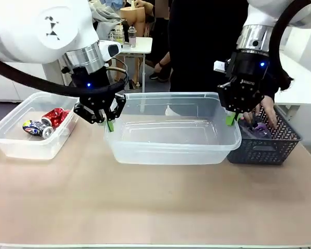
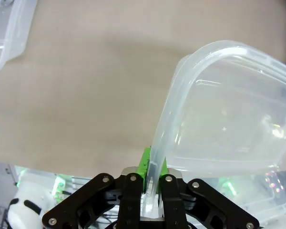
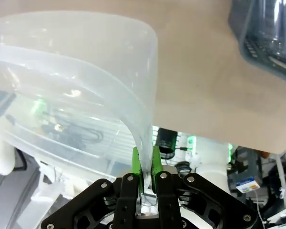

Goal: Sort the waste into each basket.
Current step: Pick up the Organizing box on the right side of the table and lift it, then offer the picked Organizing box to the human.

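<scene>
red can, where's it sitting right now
In the front view the red can lies inside the clear tub at the table's left end, beside a blue-yellow can, left of the left gripper.

The near half of the desk [image 1: 155,207] lies bare, open to any approach. The large clear tub [image 1: 171,135] fills the middle, its rim clamped at each end by the left pincer [image 1: 110,124] and right pincer [image 1: 231,119]. A dark lattice basket [image 1: 267,140] with a person's hand [image 1: 264,114] inside crowds the right; the smaller tub [image 1: 20,142] stands apart at left.
</scene>
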`<state>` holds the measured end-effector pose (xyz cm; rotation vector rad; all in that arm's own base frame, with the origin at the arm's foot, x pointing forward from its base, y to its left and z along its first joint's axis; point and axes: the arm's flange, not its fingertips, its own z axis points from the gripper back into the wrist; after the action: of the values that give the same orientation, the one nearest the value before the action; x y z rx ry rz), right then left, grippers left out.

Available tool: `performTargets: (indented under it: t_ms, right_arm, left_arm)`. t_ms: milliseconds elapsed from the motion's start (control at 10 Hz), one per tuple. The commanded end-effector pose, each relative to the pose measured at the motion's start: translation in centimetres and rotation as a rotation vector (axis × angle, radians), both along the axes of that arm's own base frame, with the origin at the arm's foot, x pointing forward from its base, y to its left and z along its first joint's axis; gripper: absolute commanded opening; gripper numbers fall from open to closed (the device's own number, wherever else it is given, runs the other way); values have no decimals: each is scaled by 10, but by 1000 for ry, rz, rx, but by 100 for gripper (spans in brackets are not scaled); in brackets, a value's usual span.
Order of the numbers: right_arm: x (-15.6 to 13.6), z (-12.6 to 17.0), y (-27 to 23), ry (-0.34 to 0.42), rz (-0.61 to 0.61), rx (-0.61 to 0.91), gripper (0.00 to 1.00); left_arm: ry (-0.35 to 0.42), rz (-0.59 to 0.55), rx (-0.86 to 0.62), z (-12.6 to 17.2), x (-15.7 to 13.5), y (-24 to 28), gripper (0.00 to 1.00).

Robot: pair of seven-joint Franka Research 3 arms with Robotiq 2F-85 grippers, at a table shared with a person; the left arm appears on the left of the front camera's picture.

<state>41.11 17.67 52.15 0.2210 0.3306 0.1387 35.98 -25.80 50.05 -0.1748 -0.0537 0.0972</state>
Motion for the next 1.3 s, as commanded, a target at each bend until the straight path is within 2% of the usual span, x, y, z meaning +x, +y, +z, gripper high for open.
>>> performTargets:
  t_ms: [0, 200, 400, 500, 600, 700, 1200]
  right_arm:
    - [12, -3, -23, 71, -119, -12, 0]
    - [35, -29, -21, 87, -248, -53, 0]
    - [47, -43, -18, 58, -288, -111, 0]
    - [50, -43, -15, 32, -303, -93, 0]
    - [40, -53, -6, 76, -248, -44, 0]
    - [40, -53, -6, 76, -248, -44, 0]
    - [40, -53, -6, 76, -248, -44, 0]
  left_arm:
    - [27, -11, 92, -16, 24, 20, 0]
    - [21, -8, 48, -31, 25, 28, 0]
    - [12, 0, 8, -36, 23, 40, 0]
    - [20, 17, -3, -38, 25, 46, 0]
    - [60, 36, -2, -45, 28, 47, 0]
    - [18, -5, -17, -34, 28, 13, 0]
    - [18, -5, -17, -34, 28, 13, 0]
